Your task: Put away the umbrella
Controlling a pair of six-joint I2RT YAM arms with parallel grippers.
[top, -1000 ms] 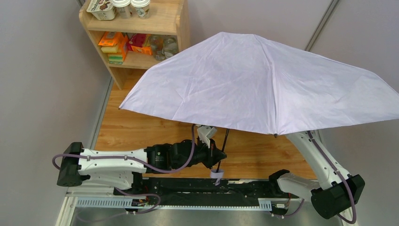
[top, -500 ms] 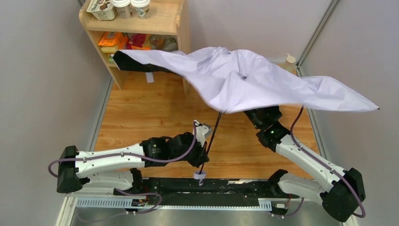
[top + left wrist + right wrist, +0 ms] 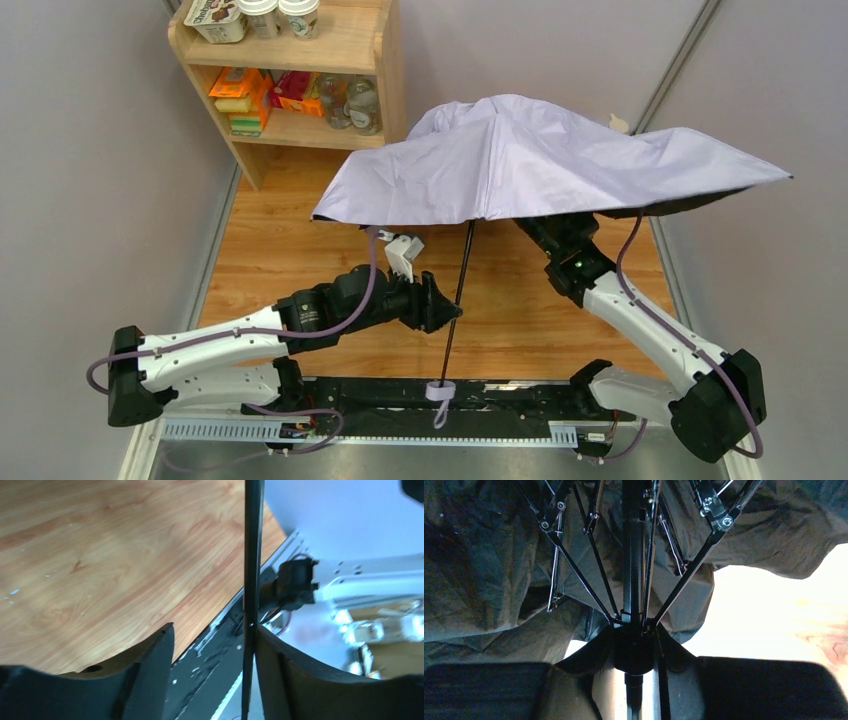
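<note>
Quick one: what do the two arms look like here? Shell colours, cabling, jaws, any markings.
Both match: left arm and right arm have white link shells, black joint housings and black base blocks. A lilac cable loops along each. Black wedge-shaped jaws. White camera bracket on the left wrist; small green light on the right forearm. No readable markings.

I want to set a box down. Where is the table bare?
The table is bare on the left, between the shelf, the umbrella and the left arm; a smaller patch lies between the shaft and the right arm. Under the umbrella it is crowded.
</note>
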